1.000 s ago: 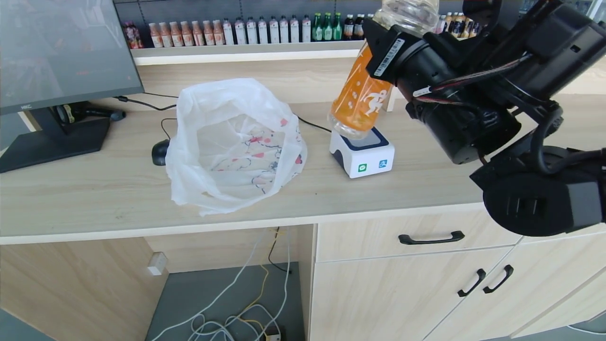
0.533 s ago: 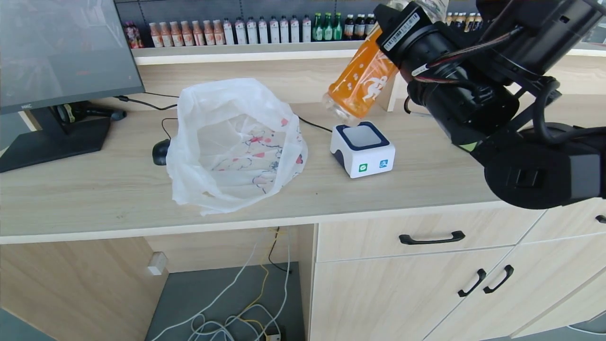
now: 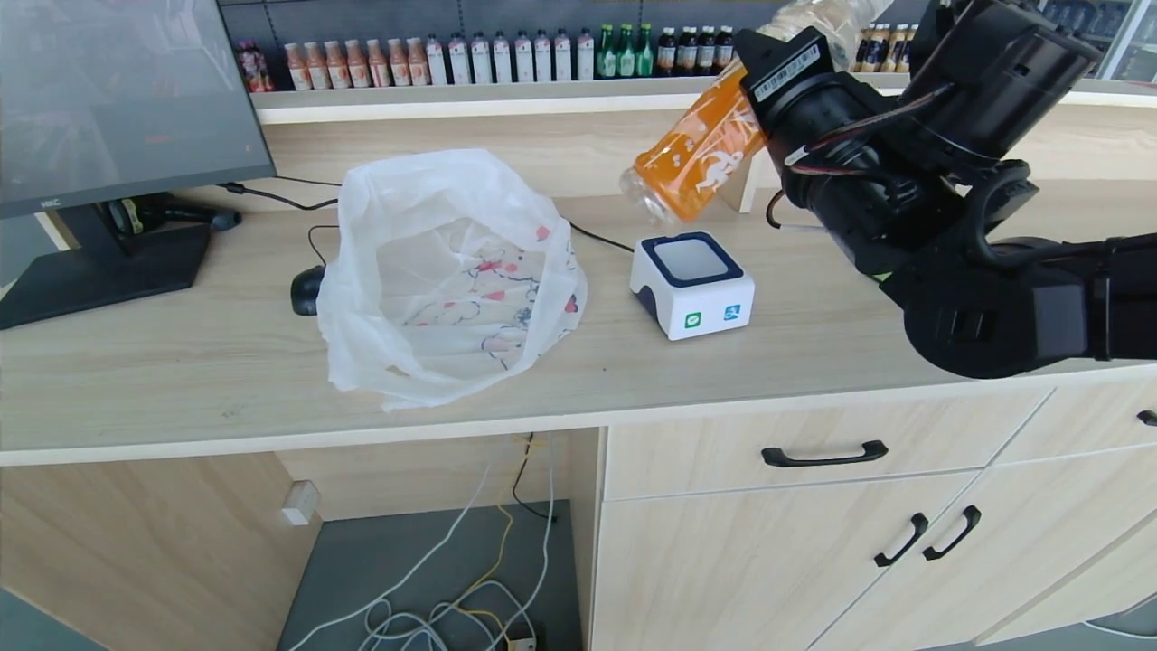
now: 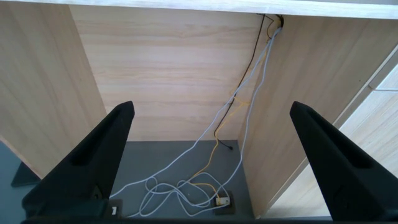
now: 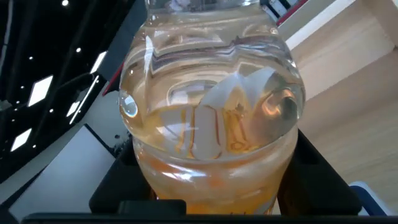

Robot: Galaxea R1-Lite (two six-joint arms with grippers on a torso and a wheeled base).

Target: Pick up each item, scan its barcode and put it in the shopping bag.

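Note:
My right gripper [image 3: 768, 77] is shut on an orange-labelled drink bottle [image 3: 700, 158], which hangs tilted in the air, its base above and just behind the white barcode scanner [image 3: 691, 285] on the counter. In the right wrist view the bottle's clear upper part [image 5: 211, 118] sits between the dark fingers [image 5: 121, 193]. A white plastic shopping bag [image 3: 447, 276] stands open on the counter to the left of the scanner. My left gripper [image 4: 208, 162] is open, held low below the counter, facing the kneehole with its cables.
A monitor [image 3: 117, 99] on a stand is at the counter's far left, with a black mouse [image 3: 305, 291] beside the bag. A shelf of drink bottles [image 3: 506, 56] runs along the back. Drawers with black handles [image 3: 823, 455] lie below the counter at right.
My right arm has shifted the bottle a little and tilted it further, base swinging slightly left. Bag and scanner stay put.

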